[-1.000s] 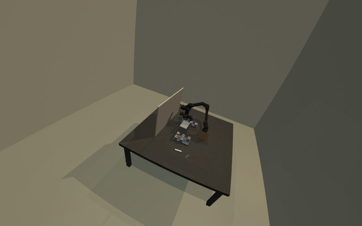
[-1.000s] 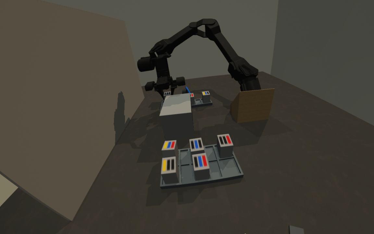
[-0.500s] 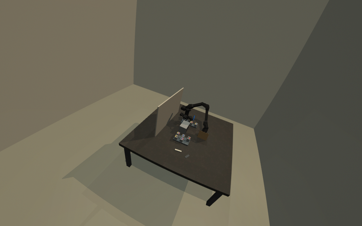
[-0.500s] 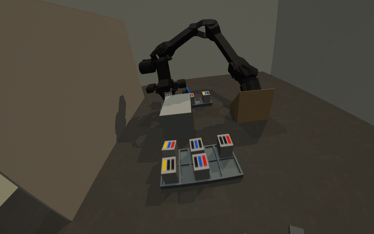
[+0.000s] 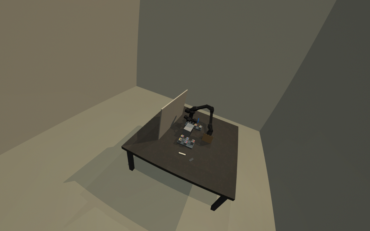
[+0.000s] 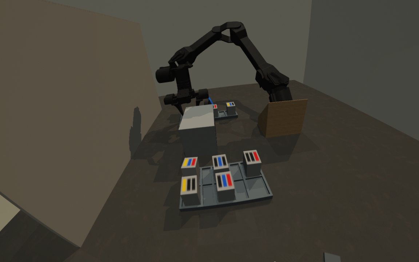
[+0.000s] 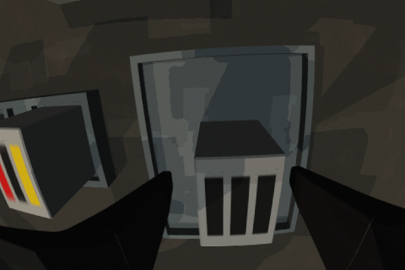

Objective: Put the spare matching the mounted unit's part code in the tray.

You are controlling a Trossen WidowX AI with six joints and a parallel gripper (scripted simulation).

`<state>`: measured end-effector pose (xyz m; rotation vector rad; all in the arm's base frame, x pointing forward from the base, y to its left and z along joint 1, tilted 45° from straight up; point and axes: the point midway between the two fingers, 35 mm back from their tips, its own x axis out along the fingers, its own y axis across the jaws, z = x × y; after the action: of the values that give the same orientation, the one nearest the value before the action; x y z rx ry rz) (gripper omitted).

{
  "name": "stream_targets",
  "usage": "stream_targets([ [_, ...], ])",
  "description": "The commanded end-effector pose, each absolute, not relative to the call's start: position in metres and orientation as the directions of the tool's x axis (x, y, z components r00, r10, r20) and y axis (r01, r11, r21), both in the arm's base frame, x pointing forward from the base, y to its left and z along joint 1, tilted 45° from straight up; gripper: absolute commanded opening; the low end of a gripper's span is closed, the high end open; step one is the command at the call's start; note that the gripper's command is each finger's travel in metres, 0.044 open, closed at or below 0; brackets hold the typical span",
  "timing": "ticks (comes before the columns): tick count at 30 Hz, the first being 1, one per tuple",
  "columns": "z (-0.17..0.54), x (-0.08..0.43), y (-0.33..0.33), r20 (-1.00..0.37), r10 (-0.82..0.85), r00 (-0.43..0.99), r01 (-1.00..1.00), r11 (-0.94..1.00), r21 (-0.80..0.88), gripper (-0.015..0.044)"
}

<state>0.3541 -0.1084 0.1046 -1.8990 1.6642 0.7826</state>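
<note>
okay, no readable writing, only stripe codes. at my nine o'clock one block (image 7: 47, 160) shows red, black, yellow. the spare (image 7: 239, 181), three black bars, stands upright in the tray (image 7: 225, 79), label facing me. my gripper (image 7: 232, 177) is open, fingers clear of it.

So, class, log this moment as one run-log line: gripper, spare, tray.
gripper: open, fingers apart from spare | spare with three black bars: upright in tray | tray: holds that spare only
</note>
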Motion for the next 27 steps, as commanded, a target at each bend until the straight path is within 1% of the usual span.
stream_targets([
  [1, 0.105, 0.354, -0.108, -0.7, -0.708, 0.091, -0.991, -0.133, 0.006, 0.0394],
  [3, 0.107, 0.354, -0.106, -0.701, -0.707, 0.091, -0.991, -0.134, 0.006, 0.044],
  [10, 0.176, 0.344, -0.034, -0.706, -0.702, 0.093, -0.99, -0.14, 0.009, 0.044],
  [27, 0.175, 0.347, -0.032, -0.705, -0.7, 0.11, -0.988, -0.157, 0.002, 0.044],
])
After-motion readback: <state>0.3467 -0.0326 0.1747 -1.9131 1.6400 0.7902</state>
